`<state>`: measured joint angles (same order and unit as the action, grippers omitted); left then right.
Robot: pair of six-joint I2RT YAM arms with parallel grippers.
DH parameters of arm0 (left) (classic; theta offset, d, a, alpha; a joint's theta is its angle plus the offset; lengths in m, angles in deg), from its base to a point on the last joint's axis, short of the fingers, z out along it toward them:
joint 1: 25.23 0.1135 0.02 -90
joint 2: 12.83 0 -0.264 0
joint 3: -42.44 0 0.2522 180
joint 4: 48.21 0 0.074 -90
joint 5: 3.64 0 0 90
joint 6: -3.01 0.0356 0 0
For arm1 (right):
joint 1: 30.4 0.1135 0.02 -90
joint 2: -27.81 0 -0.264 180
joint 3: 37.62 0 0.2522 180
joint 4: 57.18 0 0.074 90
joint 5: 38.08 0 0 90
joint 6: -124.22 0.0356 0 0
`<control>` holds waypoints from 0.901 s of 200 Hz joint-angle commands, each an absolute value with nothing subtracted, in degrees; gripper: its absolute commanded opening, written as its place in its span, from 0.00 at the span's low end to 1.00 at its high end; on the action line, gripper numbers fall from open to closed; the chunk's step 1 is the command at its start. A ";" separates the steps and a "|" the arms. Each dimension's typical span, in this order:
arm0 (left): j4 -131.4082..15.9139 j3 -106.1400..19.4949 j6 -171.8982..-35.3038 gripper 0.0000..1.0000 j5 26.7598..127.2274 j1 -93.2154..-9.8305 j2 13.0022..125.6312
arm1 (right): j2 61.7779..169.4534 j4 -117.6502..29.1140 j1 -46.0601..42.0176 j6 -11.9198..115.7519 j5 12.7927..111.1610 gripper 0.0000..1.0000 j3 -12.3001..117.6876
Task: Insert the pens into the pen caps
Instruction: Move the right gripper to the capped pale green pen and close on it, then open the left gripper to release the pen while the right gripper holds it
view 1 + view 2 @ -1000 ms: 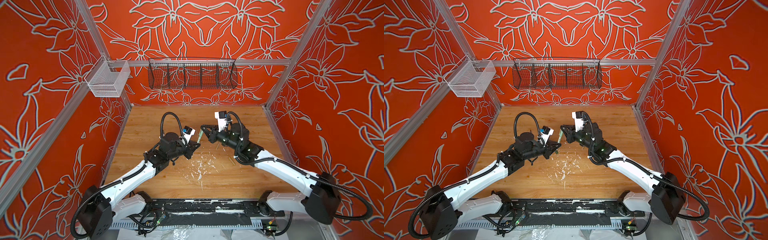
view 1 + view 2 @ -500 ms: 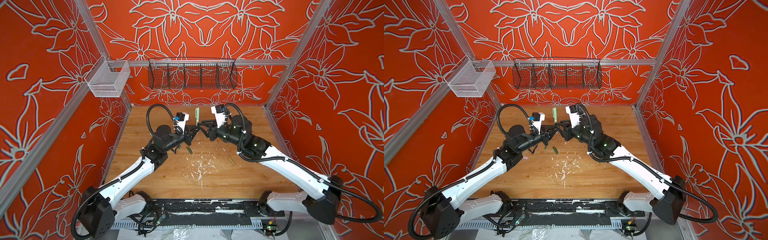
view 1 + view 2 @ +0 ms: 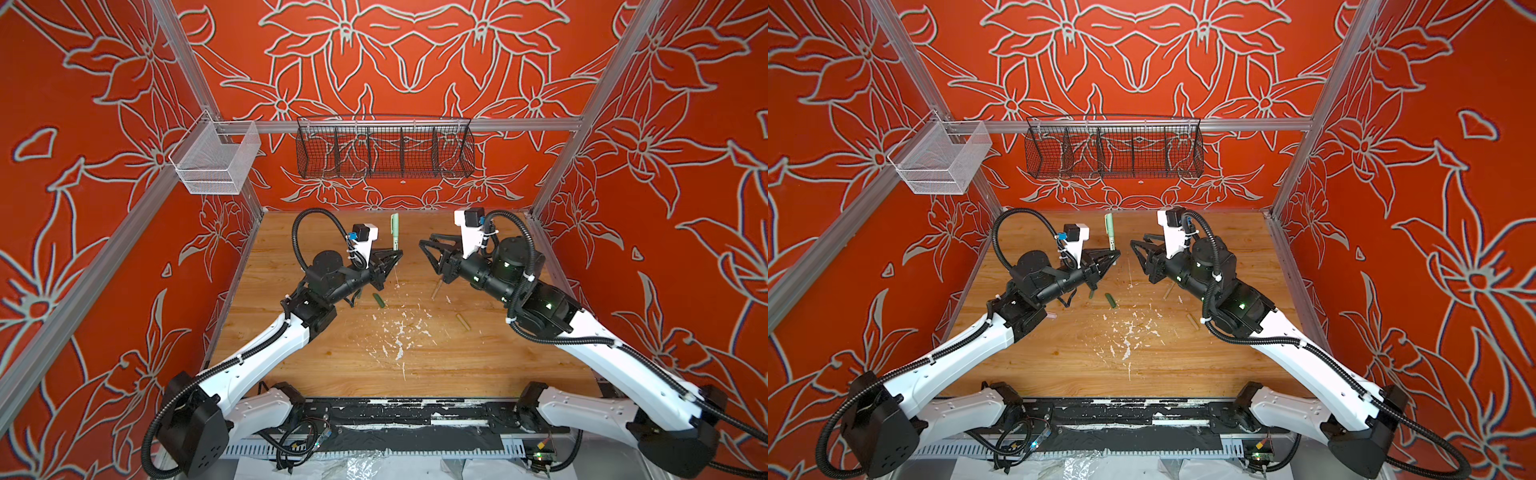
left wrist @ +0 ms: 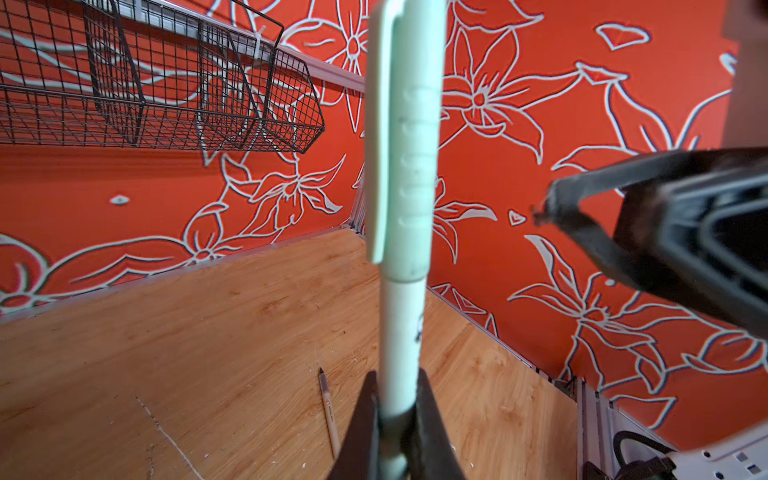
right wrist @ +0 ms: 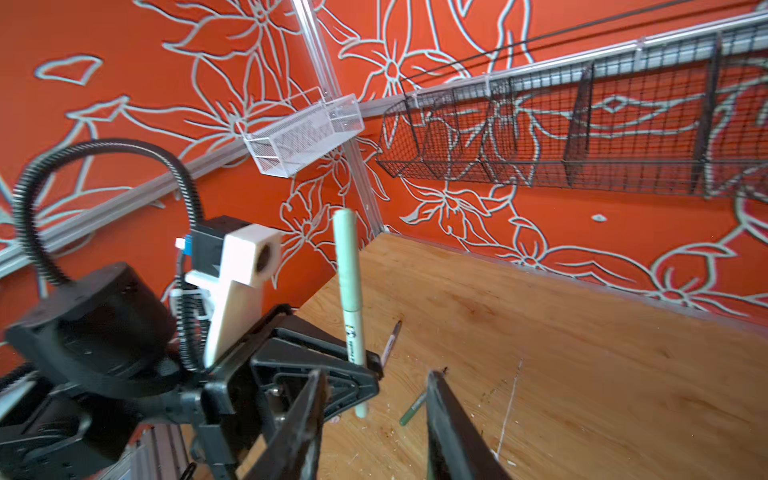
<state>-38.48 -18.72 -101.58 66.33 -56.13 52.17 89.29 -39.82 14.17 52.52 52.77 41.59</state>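
Precariously, the left gripper [image 3: 397, 254] pinches the capped light green pen [image 3: 394, 231] near its tail; with the right gripper [image 3: 426, 242] open and empty, it may swivel.

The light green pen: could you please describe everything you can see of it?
The light green pen looks like matte plastic. Its cap, with a side clip, sits on the upper end. It stands nearly upright, lower barrel pinched in the shut jaws of the left gripper; black print marks the barrel. Nothing else touches it.

light green pen [image 4: 405, 208]: top in full view, base sticking out below left hand [image 4: 397, 382].
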 commanded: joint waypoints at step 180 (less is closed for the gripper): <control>-37.62 -19.29 -99.98 0.00 68.79 -57.88 51.63 | 100.98 -40.34 14.23 50.66 65.82 0.27 50.01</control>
